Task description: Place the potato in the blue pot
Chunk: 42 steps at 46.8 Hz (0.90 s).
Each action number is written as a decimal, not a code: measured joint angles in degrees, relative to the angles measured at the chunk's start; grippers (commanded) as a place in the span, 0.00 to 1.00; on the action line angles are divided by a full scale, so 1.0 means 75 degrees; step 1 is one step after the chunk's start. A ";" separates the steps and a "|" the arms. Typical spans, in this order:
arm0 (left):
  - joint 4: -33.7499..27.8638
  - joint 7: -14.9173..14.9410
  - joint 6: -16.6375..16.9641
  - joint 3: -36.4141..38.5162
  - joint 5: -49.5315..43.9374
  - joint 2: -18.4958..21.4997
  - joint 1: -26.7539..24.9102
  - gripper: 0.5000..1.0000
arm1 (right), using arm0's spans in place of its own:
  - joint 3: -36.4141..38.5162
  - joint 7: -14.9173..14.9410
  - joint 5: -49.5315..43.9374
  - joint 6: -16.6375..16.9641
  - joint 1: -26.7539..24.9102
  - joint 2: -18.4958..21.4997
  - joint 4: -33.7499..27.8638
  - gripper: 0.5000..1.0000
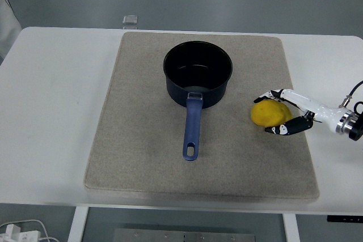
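The right hand (283, 113) has its fingers curled around the potato (270, 113), which sits on the mat (130, 140) near its right edge; the blue pot (197, 75) is empty, so lifting and placing remain.

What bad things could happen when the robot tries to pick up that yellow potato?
The right hand wraps the potato only from its right side, with fingers curled around the near and far edges. The potato is round and smooth, so it might slip or roll away across the mat during the lift. The blue pot has tall walls, so a low carry might bump the rim or nudge the pot. Its handle sticks out toward the table's near edge and could get knocked too.
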 measured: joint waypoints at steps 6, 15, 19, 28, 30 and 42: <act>0.0000 0.0000 0.0000 -0.0002 0.0000 0.0000 0.0000 1.00 | 0.0052 0.0004 0.0007 0.0057 0.0022 -0.0042 0.0000 0.00; 0.0000 0.0000 0.0000 -0.0001 0.0000 0.0000 0.0000 1.00 | 0.0101 0.0004 0.0018 0.0111 0.0022 -0.0111 0.0004 0.00; 0.0000 0.0000 0.0000 -0.0001 0.0000 0.0000 0.0000 1.00 | 0.0107 0.0009 0.0022 0.0155 0.0139 -0.0158 0.0005 0.00; 0.0000 -0.0001 0.0000 0.0000 -0.0001 0.0000 0.0001 1.00 | 0.0138 0.0044 0.0074 0.0644 0.0851 -0.0770 0.0005 0.00; 0.0000 0.0001 0.0000 -0.0001 0.0000 0.0000 0.0001 1.00 | 0.0142 0.0050 0.0077 0.0786 0.1040 -0.0892 0.0002 0.00; 0.0000 0.0001 -0.0001 -0.0002 0.0000 0.0000 0.0000 1.00 | 0.0135 0.0056 0.0515 0.1580 0.2293 -0.1560 -0.0032 0.00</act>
